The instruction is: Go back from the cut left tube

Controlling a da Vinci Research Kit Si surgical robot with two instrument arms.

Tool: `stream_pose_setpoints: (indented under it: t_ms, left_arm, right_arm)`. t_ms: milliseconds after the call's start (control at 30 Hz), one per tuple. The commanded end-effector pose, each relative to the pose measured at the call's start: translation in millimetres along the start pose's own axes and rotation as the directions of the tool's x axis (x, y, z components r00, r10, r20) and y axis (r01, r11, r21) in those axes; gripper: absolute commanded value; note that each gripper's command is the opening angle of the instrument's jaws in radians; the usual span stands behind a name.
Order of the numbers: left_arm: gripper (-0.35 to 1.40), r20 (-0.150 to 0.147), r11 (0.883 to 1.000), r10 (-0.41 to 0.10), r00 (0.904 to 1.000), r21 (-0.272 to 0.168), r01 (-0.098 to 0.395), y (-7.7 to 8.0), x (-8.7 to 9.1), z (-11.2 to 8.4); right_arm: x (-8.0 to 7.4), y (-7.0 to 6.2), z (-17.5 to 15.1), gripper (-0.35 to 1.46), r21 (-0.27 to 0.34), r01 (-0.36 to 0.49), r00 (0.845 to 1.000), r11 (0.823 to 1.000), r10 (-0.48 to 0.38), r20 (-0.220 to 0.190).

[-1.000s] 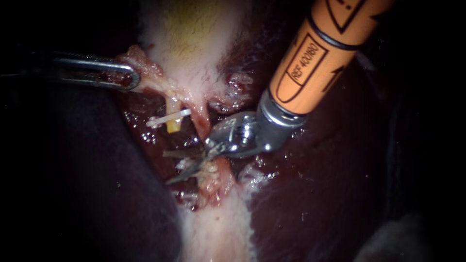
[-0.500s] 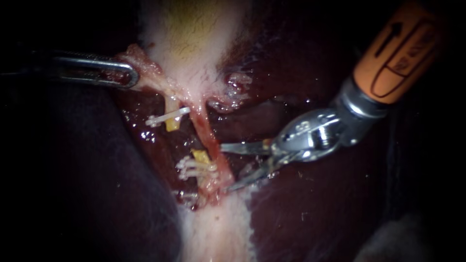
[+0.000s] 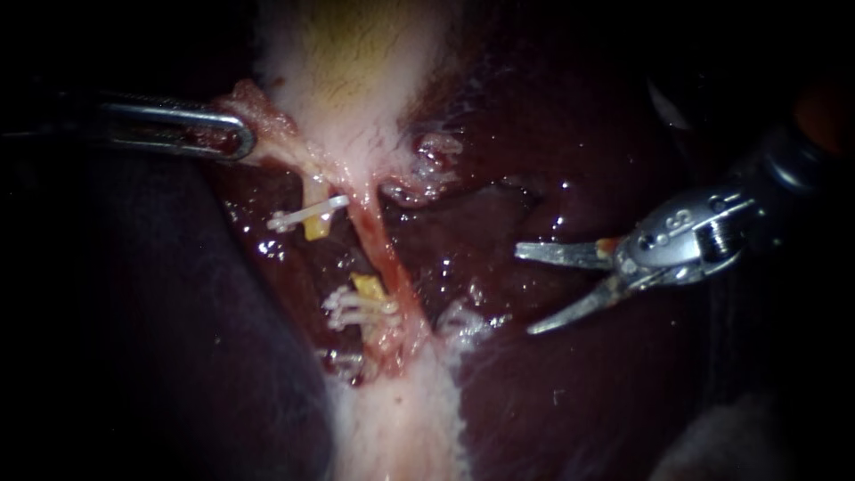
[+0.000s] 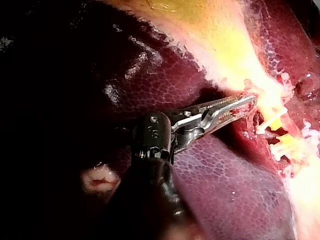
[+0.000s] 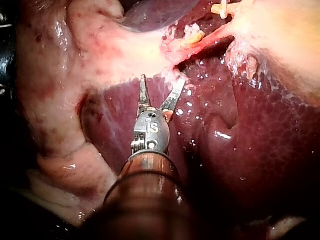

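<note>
Dark red liver fills most of the endoscope view, wet and glossy. The pale gallbladder lies across it at the top, narrowing downward into a pink neck.

Two instruments are in view. The left instrument comes in from the left, and its jaws are closed on a fold at the gallbladder's edge. The left wrist view shows the same hold, with the toothed jaws of the left instrument pinching pale tissue at their tips. The right instrument sits over bare liver with its two thin blades spread wide and nothing between them. The right wrist view agrees: the right instrument has its blades parted in a V, clear of the tissue.

Two tubes run down from the neck. The left tube is cut into two yellow-ended stumps with a gap between them, an upper one and a lower stump. Both lie ahead of the open blades and well apart from them, on the far side of the right tube, which is whole.

One white clip crosses the upper stump. A close group of clips, seemingly two, crosses the lower one.
</note>
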Motion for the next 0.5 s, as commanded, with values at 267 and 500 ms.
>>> stream_pose_setpoints:
  t_ms: [267, 500]
  left_arm:
    - [-0.35, -0.005, 1.0, 0.006, 1.0, 0.01, -0.006, -0.6, 0.2, 1.5]
    - [-0.35, -0.012, 0.999, 0.026, 0.9996, 0.027, -0.026, -1.8, -0.8, 4.7]
  right_arm:
    - [0.0, -0.1, -0.1, 1.43, 0.002, 0.001, 1.0, 1.0, -0.001, 0.0]
    - [0.0, -0.1, -0.1, 1.43, 0.002, 0.001, 1.0, 1.0, -0.001, 0.0]
